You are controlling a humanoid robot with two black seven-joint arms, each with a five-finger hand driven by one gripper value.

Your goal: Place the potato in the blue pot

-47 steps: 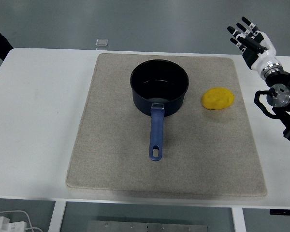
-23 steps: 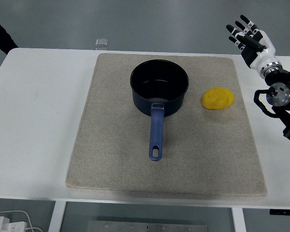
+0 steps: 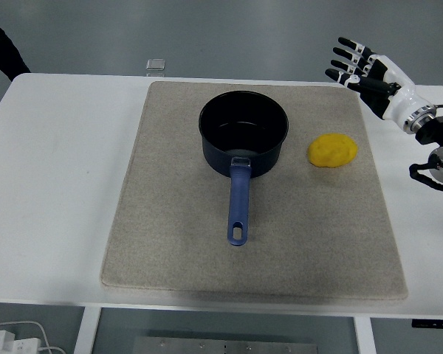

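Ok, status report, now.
Right hand open, raised beyond potato. Potato on mat, right of empty blue pot. Nothing between them.

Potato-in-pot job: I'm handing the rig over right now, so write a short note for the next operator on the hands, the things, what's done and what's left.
Right hand: open, fingers spread, in the air over the table's far right corner, holding nothing. Left hand: not in view.
Potato: on the grey mat, right of the blue pot, apart from it.
Pot: upright, empty, handle toward the near edge.
Done: nothing yet.
Left: reach, grasp the potato, place it in the pot.
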